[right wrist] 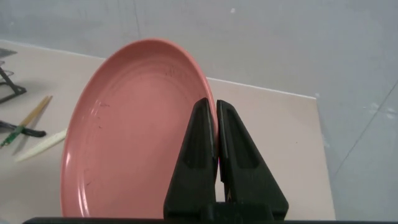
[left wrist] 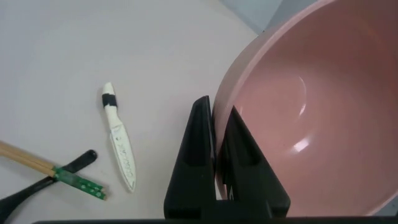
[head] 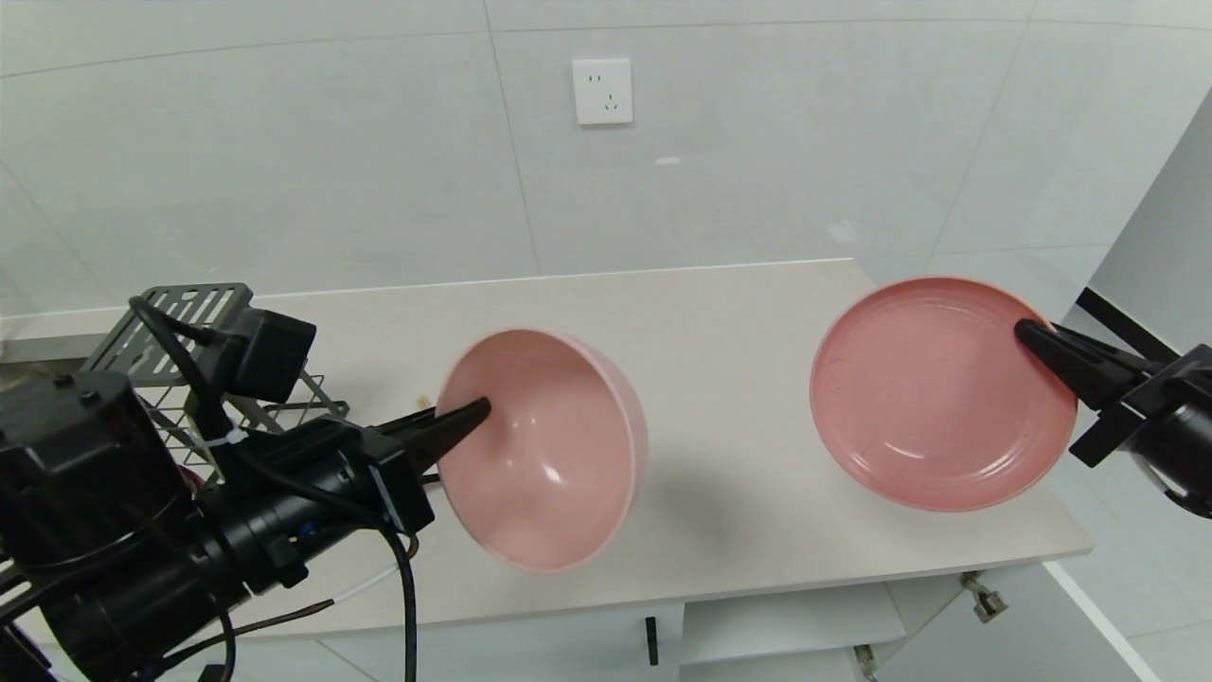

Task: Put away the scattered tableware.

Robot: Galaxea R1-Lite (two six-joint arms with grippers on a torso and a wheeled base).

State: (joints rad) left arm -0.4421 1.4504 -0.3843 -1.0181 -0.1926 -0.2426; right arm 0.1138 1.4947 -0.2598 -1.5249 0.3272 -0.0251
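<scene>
Pink bowl (head: 554, 455) is held tilted over the counter (head: 729, 313) at centre frame, its rim clamped by the left gripper (head: 481, 407). At right, a pink plate (head: 933, 398) is pinched at its edge by the right gripper (head: 1024, 330). A wire rack (head: 180, 317) is seen at far left.

Both clamped — left claw (head: 483, 405), right claw (head: 1023, 329)

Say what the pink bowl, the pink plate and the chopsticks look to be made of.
The bowl: probably plastic or melamine, smooth semi-gloss; soft highlights, thin rim. The plate: likely the same, duller, with faint scuffs on its face. The chopsticks: look like bamboo or wood, pale tan and matte; too small to be sure.
</scene>
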